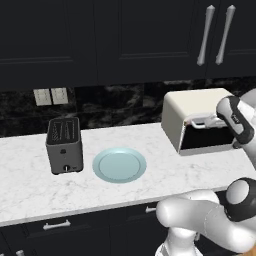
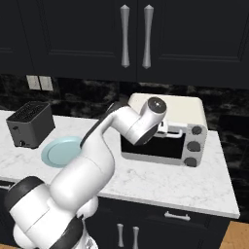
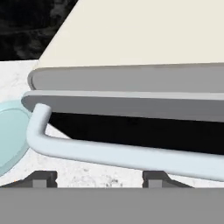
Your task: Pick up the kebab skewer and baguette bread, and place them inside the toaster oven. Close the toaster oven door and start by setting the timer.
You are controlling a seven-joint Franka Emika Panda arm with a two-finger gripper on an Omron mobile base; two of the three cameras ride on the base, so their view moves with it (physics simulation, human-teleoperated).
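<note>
Toaster oven (image 1: 192, 116) sits on the tabletop (image 1: 30, 185) at the right end, against the dark backsplash. We judge we're at the end of the door-closing step: the plate (image 1: 119, 165) is bare, with no skewer or bread on it or on the tabletop, so both are presumably already inside, though we can't see the oven's interior well enough to confirm.

Toaster oven door (image 3: 131, 106) looks fully up, with its dark glass showing below its edge in the hand view. The handle bar (image 3: 127, 155) runs straight across in front of our hand (image 3: 98, 179), just above the two fingertips (image 3: 40, 178).

Hand state: the fingers stand partly apart with the bar beyond and above them. Nothing is clamped that we can see, and we can't tell whether the pads touch the bar.

Next move, as we read it: leave the bar, then go to the knobs (image 2: 195, 146) on the oven's right side for the timer. Which knob is the timer we can't tell.

Count:
- 1 toaster oven, 3 dark knobs
- 1 slot toaster (image 1: 64, 146), left of the plate
- 1 light blue plate
- 2 wall outlets (image 1: 51, 96)
- 2 upper cabinet handles (image 2: 135, 36)
</note>
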